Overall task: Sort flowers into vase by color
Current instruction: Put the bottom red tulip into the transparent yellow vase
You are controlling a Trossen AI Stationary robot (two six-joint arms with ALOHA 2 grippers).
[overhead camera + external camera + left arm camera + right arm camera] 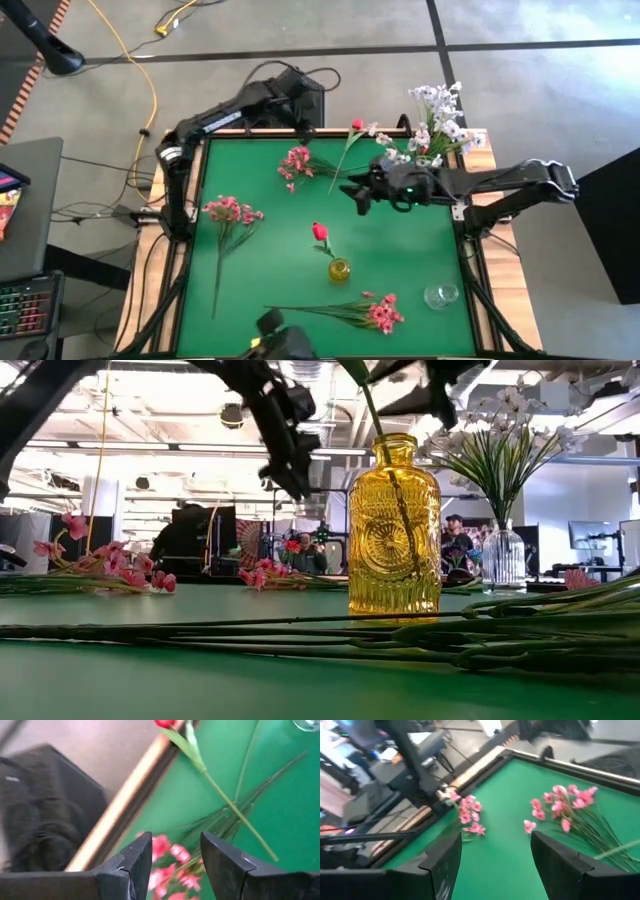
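Observation:
My left gripper (303, 118) hangs open and empty over the table's far edge, above a pink spray (172, 857) lying on the green mat. A red bud's stem (235, 812) lies beside that spray. My right gripper (360, 192) is open and empty above mid-table, pointing toward the left edge, where pink sprays (467, 812) (565, 802) lie flat. One red flower (320, 232) stands in the yellow vase (339, 268). White flowers (437, 110) stand in a clear vase at the far right corner. Another pink spray (378, 312) lies near the front edge.
A small empty glass vase (441, 295) stands near the front right. Long green stems (400, 635) lie across the mat in front of the yellow vase (393, 525). A wooden rim (508, 270) borders the mat, with bare mat at centre right.

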